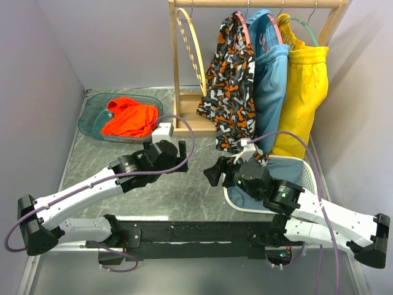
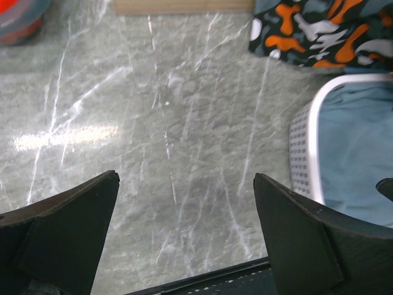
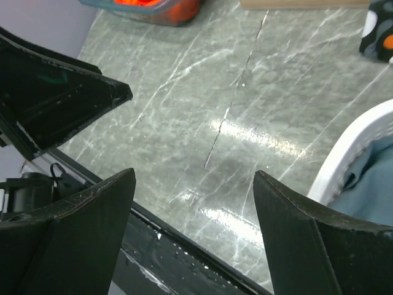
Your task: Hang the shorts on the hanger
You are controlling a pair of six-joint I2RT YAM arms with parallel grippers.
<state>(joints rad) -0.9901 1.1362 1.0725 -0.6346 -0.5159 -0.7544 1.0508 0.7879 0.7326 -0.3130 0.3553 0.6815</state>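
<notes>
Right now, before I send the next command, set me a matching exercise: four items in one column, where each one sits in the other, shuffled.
Column one:
1. camouflage shorts
2. orange-red garment
3. white basket
4. yellow shorts

Column two:
A. in the tub at the far left
B. hung at the right end of the rack
C. standing on the table, near right
D. hung on the rack, just left of the blue shorts

Pairs: 1-D, 2-A, 3-C, 4-B.

The camouflage shorts (image 1: 230,86) hang draped on the pink hanger (image 1: 242,23).
</notes>
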